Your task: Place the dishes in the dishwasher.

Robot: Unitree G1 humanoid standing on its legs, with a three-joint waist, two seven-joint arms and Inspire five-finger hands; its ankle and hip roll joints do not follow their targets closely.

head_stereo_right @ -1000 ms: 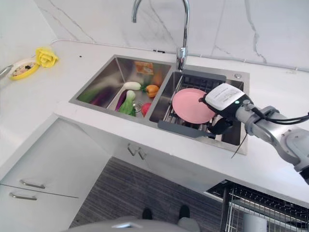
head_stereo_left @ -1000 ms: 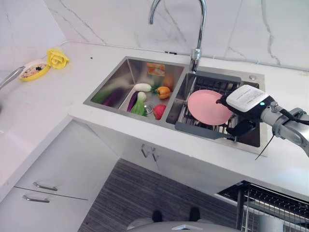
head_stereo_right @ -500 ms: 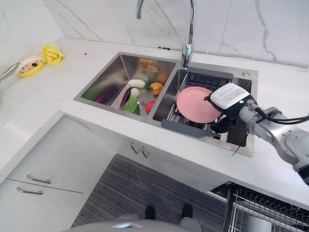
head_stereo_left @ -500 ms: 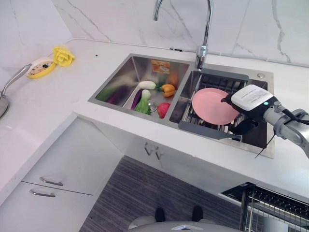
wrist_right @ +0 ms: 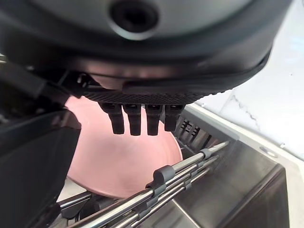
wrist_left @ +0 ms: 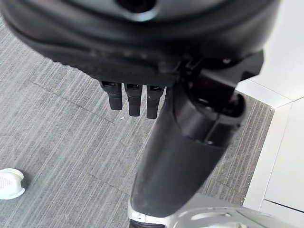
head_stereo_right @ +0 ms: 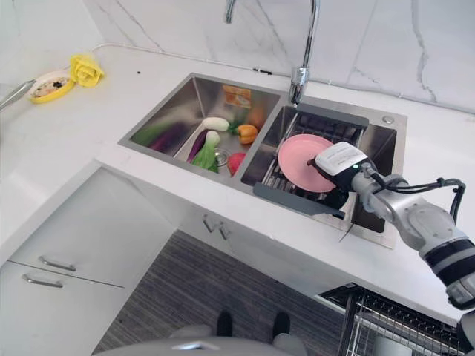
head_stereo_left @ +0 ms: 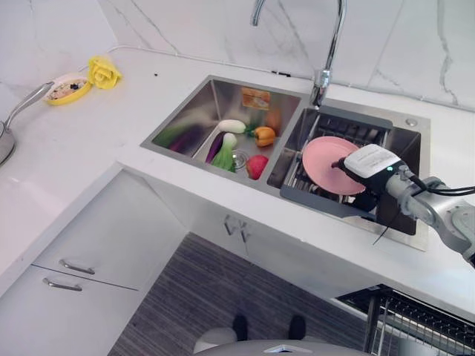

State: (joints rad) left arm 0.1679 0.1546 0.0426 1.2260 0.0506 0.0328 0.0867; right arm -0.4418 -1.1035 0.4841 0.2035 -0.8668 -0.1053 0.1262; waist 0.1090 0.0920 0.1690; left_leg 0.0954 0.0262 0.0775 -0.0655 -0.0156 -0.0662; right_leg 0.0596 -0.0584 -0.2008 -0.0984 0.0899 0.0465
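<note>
A pink plate point(head_stereo_left: 325, 157) leans in the dark wire rack point(head_stereo_left: 320, 202) of the sink's right basin. My right hand point(head_stereo_left: 369, 162) sits at the plate's right edge. In the right wrist view its fingers point(wrist_right: 140, 118) curl over the plate point(wrist_right: 137, 161), and the thumb point(wrist_right: 33, 156) comes in from the other side. My left hand point(wrist_left: 190, 142) hangs relaxed over the grey floor, holding nothing.
Several vegetables point(head_stereo_left: 237, 144) lie in the left basin, and a tall faucet point(head_stereo_left: 330, 44) rises behind the sink. A yellow dish point(head_stereo_left: 67, 87) and a pan handle point(head_stereo_left: 22, 111) sit on the counter at far left. The dishwasher's wire basket point(head_stereo_left: 423, 326) stands pulled out at lower right.
The whole picture has shifted, so the camera moved. My right hand stays at the plate's right edge and sits a little lower in the basin.
</note>
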